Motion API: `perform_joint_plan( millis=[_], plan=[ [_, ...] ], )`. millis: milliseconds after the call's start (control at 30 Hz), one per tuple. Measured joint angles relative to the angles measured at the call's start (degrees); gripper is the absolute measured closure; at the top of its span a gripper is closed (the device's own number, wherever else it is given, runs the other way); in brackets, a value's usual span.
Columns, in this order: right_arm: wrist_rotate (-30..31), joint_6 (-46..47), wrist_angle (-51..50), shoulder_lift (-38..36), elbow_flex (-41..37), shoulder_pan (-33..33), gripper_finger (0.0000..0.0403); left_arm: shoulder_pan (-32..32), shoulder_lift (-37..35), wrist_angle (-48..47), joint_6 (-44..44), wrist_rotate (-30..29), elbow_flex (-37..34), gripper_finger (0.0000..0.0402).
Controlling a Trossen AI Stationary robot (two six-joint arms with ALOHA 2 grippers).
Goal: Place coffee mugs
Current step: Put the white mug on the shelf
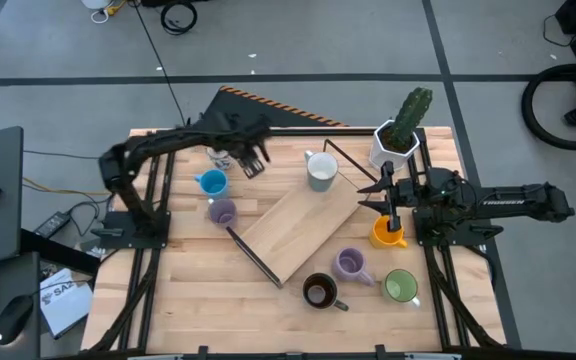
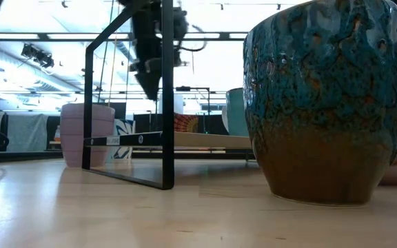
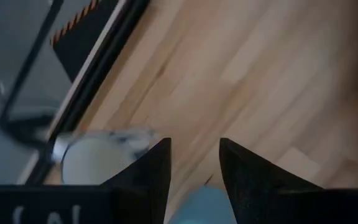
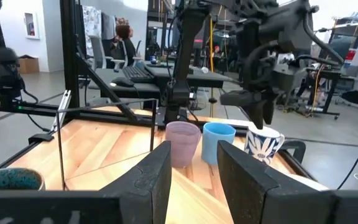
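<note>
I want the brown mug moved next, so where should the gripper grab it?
Pinch the rim of the brown mug from straight above, one finger inside, on the side opposite its handle. It stands upright, mouth open; the handle sticks out to the right, where a lavender mug sits close.

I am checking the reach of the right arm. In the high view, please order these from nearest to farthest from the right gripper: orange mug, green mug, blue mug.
1. The orange mug, directly beside the right gripper, at the table's right.
2. The green mug, toward the front right corner.
3. The blue mug, far across on the left side, by the left gripper.
</note>
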Motion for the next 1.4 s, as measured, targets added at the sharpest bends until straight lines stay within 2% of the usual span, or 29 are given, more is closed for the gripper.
perform_joint_plan(
  millis=[167,267,400,533,700,933,1133,1267,1400],
  plan=[
    [0.02,-0.47,1.02,0.00,0.00,0.00,0.0268,5.94,-1.94,-0.39,-7.19,1.68,-5.20,0.0260],
    [0.04,-0.59,1.02,0.10,0.00,0.00,0.0268,8.12,-1.61,-0.53,-8.26,2.24,-6.24,0.0253],
    [0.04,-0.95,0.97,0.38,0.00,0.00,0.0268,9.51,-1.15,1.20,-9.37,5.44,-6.57,0.0227],
    [0.06,-1.53,0.88,0.70,0.00,0.00,0.0268,10.44,-1.15,1.12,-10.85,5.68,-6.56,0.0200],
    [0.06,-1.66,1.09,0.82,0.00,0.00,0.0268,11.33,-0.88,2.70,-11.01,5.30,-7.28,0.0196],
    [0.06,-1.66,1.12,0.86,0.00,0.00,0.0268,11.81,-0.61,8.24,-10.77,5.62,-13.91,0.0210],
    [0.00,-2.12,1.49,0.86,0.00,0.00,0.0268,11.93,-0.61,11.50,-9.14,5.94,-16.72,0.0234],
    [0.00,-2.74,1.49,0.86,0.00,0.00,0.0268,11.93,-0.61,12.48,-7.87,7.27,-17.05,0.0276],
    [0.02,-3.19,1.47,0.86,0.00,0.00,0.0268,11.86,-0.61,12.74,-4.96,8.52,-17.05,0.0336]
  ],
)
